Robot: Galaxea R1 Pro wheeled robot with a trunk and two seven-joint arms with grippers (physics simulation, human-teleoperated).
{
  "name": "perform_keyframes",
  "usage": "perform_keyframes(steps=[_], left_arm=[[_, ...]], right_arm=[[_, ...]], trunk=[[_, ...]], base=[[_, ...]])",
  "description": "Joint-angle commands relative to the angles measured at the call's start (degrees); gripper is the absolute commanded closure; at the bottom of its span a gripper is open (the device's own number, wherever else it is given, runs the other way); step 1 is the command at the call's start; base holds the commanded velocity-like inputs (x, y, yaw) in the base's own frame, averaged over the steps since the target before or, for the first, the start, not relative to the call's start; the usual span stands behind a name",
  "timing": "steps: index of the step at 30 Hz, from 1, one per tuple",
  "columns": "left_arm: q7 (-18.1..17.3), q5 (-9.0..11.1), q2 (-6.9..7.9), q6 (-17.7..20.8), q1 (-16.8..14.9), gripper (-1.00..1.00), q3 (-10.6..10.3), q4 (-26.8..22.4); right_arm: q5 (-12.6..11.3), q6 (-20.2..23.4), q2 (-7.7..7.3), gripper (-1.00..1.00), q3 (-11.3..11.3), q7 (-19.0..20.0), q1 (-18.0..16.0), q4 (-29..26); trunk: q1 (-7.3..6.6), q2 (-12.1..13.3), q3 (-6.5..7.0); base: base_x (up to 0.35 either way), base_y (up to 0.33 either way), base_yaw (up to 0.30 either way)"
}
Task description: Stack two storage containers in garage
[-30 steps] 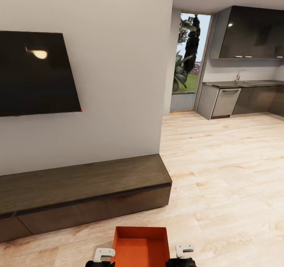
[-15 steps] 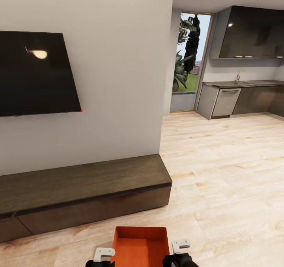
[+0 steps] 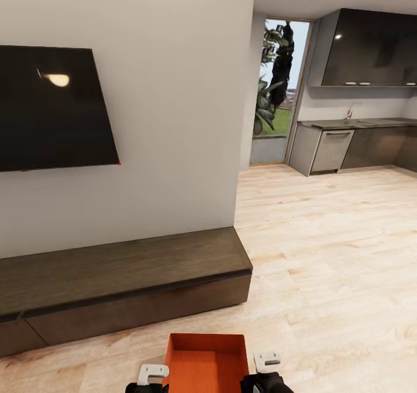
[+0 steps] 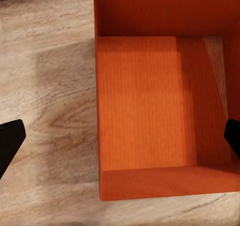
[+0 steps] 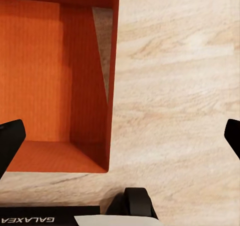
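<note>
One orange-red open-top storage container (image 3: 205, 361) stands empty on the light wood floor of the living room, right in front of me. My left gripper (image 3: 152, 375) hovers at its left side and my right gripper (image 3: 266, 368) at its right side. In the left wrist view the left gripper (image 4: 120, 138) is open above the container (image 4: 150, 101), one fingertip (image 4: 10, 141) over the floor and the other over the far wall. In the right wrist view the right gripper (image 5: 120, 138) is open, straddling the container's (image 5: 50, 76) side wall. The garage is out of view.
A long low dark-brown cabinet (image 3: 116, 283) runs along the wall just beyond the container, under a black TV (image 3: 52, 109). Wood floor (image 3: 336, 265) stretches to the right toward a kitchen counter (image 3: 359, 144) and a glass door (image 3: 278, 91).
My right gripper has shifted slightly left, closer to the container's right wall. The left gripper and the container have stayed put.
</note>
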Motion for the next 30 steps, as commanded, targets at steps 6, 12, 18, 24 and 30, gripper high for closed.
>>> perform_keyframes(steps=[6,12,18,24,30], left_arm=[[-0.01,0.69,-0.01,0.17,-0.05,-1.00,-0.24,0.21],[-0.01,0.80,-0.06,0.50,-0.05,-1.00,-0.09,0.23],[0.05,0.87,-0.08,0.57,-0.05,-1.00,-0.06,0.24],[0.07,0.90,-0.08,0.51,-0.05,-1.00,0.01,0.23],[0.08,0.85,-0.08,0.38,0.01,-1.00,-0.04,0.23]], right_arm=[[0.02,0.50,-0.05,-1.00,0.44,-0.28,-0.02,-0.14],[0.02,0.45,-0.06,-1.00,0.48,-0.29,-0.02,-0.15],[0.06,0.42,-0.06,-1.00,0.48,-0.30,-0.01,-0.05],[0.05,0.41,-0.07,-1.00,0.47,-0.27,0.00,0.02],[0.13,0.50,-0.13,-1.00,0.48,-0.33,0.00,0.19]], trunk=[[0.00,-0.03,-0.05],[0.00,-0.03,-0.05],[0.00,-0.03,-0.05],[0.00,-0.03,-0.05],[0.00,-0.03,-0.05]], base=[[0.000,0.000,0.000],[0.000,0.000,0.000],[0.000,0.000,0.000],[0.000,0.000,0.000],[0.000,0.000,0.000]])
